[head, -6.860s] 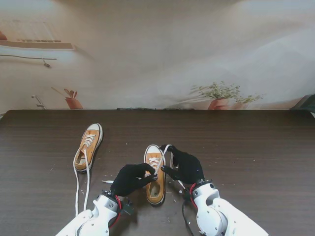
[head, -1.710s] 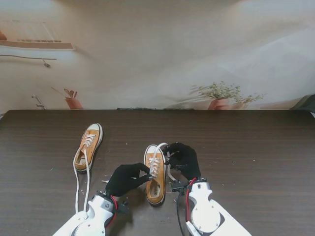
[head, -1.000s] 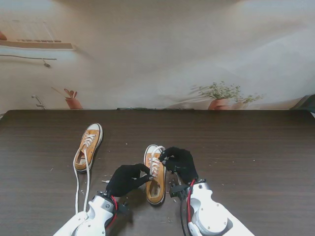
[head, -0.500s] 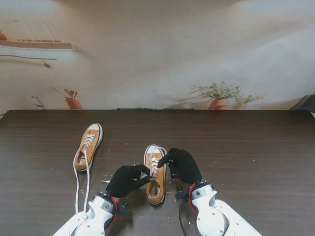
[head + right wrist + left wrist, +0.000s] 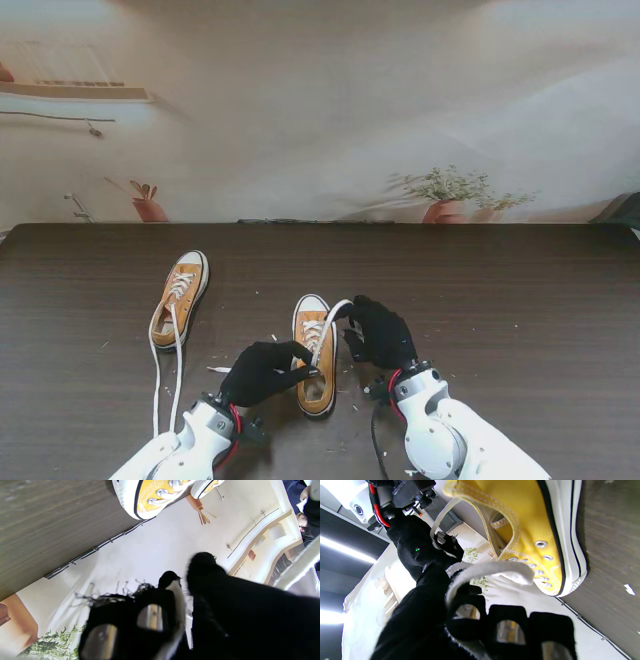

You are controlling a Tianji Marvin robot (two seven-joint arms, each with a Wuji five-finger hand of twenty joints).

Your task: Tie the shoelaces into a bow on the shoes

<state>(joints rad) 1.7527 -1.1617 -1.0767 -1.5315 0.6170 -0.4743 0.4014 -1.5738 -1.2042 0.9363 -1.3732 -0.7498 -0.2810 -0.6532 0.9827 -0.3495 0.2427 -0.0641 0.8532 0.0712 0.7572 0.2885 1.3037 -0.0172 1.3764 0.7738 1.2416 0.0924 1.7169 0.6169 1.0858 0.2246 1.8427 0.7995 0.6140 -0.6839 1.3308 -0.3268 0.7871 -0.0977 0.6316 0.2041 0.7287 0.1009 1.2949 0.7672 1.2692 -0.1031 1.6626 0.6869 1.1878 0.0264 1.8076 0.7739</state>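
Observation:
A yellow sneaker [image 5: 316, 352] with a white toe cap lies between my two hands, toe pointing away from me. My left hand [image 5: 262, 372], in a black glove, is shut on a white shoelace [image 5: 480, 568] at the shoe's left side. My right hand [image 5: 379, 333] is shut on the other white lace [image 5: 327, 322], which runs in a slack curve from my left hand's fingertips to my right hand. In the left wrist view the shoe [image 5: 532, 525] fills the upper right of the frame and the right hand [image 5: 420, 547] pinches its lace. A second yellow sneaker [image 5: 180, 296] lies farther left, its long laces [image 5: 165, 375] trailing toward me.
The dark wood table [image 5: 500, 300] carries small white scraps [image 5: 218, 370] near the shoes. A painted backdrop [image 5: 320, 110] with plants stands behind the table's far edge.
My right hand has closed on its lace. My left hand has barely moved, keeping hold of its lace.

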